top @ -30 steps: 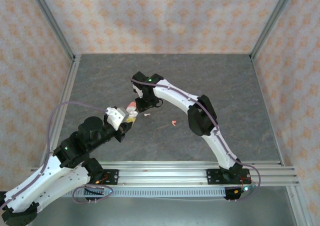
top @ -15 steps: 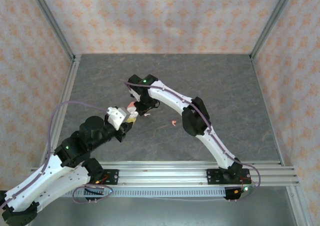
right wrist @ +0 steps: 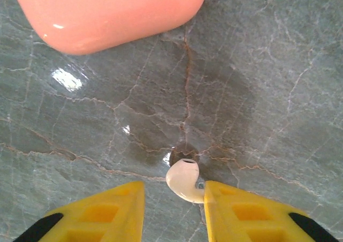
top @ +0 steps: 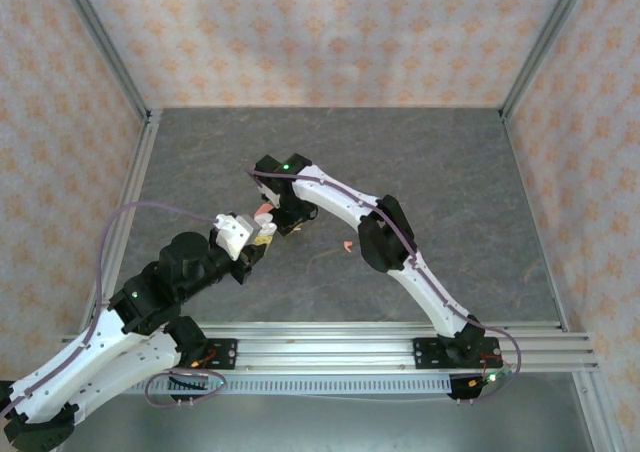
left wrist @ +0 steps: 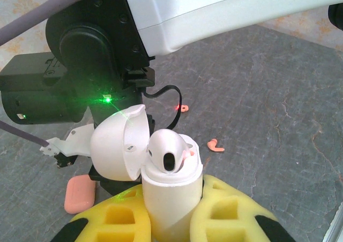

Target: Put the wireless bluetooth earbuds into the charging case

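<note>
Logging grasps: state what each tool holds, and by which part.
Left tool clamps the white charging case by its lower body, lid open. Right tool holds nothing: open, it straddles a white earbud on the table.

Top cam: high, behind the bases, looking down on the whole table. Left wrist cam: raised, close, facing forward across the table at the right arm. Right wrist cam: straight down, very close. All three catch the pink case.
</note>
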Robot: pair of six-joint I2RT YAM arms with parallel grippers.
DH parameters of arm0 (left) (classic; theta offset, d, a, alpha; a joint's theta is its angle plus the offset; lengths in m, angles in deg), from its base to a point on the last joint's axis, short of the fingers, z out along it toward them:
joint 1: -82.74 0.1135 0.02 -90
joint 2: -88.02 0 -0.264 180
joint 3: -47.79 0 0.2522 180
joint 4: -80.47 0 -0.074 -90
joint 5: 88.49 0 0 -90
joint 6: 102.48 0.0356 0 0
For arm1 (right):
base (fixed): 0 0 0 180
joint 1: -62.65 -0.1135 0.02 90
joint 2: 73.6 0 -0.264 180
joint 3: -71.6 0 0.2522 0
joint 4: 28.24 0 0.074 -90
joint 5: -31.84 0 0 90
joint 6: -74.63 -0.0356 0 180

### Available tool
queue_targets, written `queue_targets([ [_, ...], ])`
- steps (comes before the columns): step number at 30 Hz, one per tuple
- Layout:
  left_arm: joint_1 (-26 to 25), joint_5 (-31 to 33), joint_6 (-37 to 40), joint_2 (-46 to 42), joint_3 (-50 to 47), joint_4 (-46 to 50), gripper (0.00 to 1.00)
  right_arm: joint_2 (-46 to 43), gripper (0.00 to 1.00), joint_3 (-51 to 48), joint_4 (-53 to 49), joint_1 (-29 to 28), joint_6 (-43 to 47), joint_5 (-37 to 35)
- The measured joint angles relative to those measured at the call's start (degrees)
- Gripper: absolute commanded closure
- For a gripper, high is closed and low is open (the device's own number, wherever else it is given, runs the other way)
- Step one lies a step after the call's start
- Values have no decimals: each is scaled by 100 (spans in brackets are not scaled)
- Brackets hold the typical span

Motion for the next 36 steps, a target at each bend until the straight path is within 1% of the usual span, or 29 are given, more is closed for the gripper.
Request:
queue_targets([
  [17,0,2,-2,-138,0,17,100,168,68,68,4,-22,-20,-186],
  [21,0,2,-2,-138,0,17,100,186,70,92,-7,-22,-31,-221],
  [24,0,2,-2,-138,0,20,100,197,69,118,-24,-24,-92,-251],
  [28,0,2,-4,-138,0,20,100,275,65,295,-105,-39,-243,-308],
  [36,0,2,-70,-138,0,20,100,337,66,400,-98,-48,-417,-317],
])
